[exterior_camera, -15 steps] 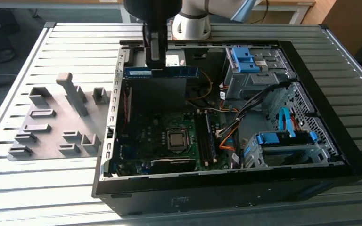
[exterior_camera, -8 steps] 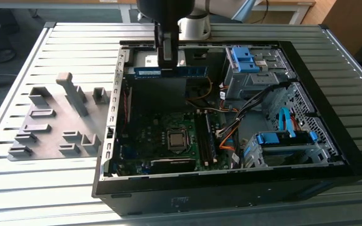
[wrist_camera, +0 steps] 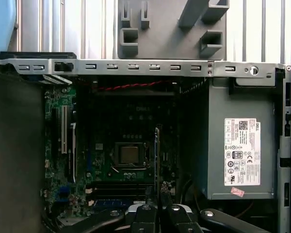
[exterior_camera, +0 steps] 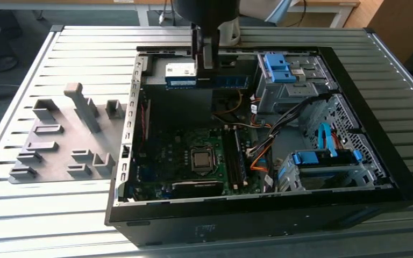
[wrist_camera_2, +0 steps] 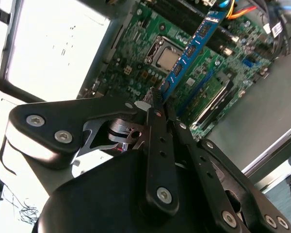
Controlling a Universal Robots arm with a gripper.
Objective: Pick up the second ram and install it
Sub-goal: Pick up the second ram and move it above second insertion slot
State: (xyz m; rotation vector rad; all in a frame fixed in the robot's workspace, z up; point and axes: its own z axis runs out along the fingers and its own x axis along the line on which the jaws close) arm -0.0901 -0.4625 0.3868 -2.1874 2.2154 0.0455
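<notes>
The black two-fingered gripper (wrist_camera_2: 157, 98) is clamped shut on the thin blue-green circuit-board ram stick (wrist_camera_2: 190, 47), holding it above the green motherboard (wrist_camera_2: 136, 77). It is picked up but not yet seated.

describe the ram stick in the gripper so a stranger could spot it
Find the open black computer case on the slatted table; the black gripper hangs over its end nearest the exterior view's top. Shut in its jaws is a thin blue circuit-board stick with a pale label, held in mid-air, unlike the blue plastic drive clips beside it.
</notes>
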